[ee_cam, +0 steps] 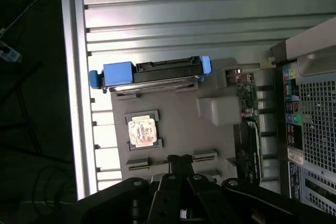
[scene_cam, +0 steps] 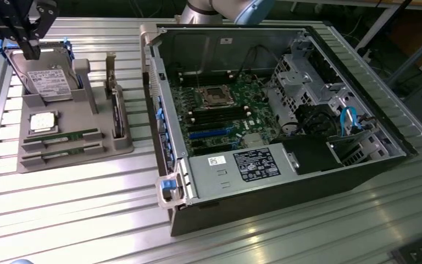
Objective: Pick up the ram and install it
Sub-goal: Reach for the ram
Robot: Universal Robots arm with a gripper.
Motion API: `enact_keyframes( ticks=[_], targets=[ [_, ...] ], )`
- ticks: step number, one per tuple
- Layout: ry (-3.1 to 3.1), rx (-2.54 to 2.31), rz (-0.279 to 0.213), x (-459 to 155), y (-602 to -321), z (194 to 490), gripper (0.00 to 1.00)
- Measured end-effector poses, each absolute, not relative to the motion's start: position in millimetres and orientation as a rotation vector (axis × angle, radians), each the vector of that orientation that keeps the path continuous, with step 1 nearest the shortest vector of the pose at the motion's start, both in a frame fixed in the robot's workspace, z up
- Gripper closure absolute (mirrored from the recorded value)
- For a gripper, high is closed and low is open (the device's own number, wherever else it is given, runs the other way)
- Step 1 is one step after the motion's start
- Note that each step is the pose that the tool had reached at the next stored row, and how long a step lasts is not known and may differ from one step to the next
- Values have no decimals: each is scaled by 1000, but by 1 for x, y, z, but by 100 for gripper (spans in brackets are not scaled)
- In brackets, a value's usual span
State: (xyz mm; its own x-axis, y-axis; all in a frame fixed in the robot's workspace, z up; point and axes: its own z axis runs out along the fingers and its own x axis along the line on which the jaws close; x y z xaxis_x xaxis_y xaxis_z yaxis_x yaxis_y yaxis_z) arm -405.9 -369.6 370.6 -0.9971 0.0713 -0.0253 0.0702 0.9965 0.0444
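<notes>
Two ram sticks, thin green boards, lie side by side in slots at the near end of a grey holder (scene_cam: 75,159); one ram (scene_cam: 61,137) is closer to the CPU, the other ram (scene_cam: 59,153) is nearer the holder's front edge. My black gripper (scene_cam: 31,50) hangs above the holder, in line with the hard drive (scene_cam: 48,81) in the exterior view. In the wrist view my gripper (ee_cam: 179,160) is shut with nothing in it, its tips over the holder's ram end, covering most of the sticks.
The holder also carries a square silver CPU (scene_cam: 42,121), seen too in the wrist view as the CPU (ee_cam: 143,131), and an upright card (scene_cam: 112,91). The open computer case (scene_cam: 218,176), with its motherboard (scene_cam: 222,113), lies on the exterior view's right on a ribbed metal table (scene_cam: 72,209).
</notes>
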Motion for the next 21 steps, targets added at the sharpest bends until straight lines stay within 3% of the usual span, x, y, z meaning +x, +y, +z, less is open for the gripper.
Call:
enact_keyframes(
  ticks=[7,21],
  targets=[
    [3112,110,68,-410,-370,352,89],
    [3115,111,66,-410,-370,351,89]
  ],
)
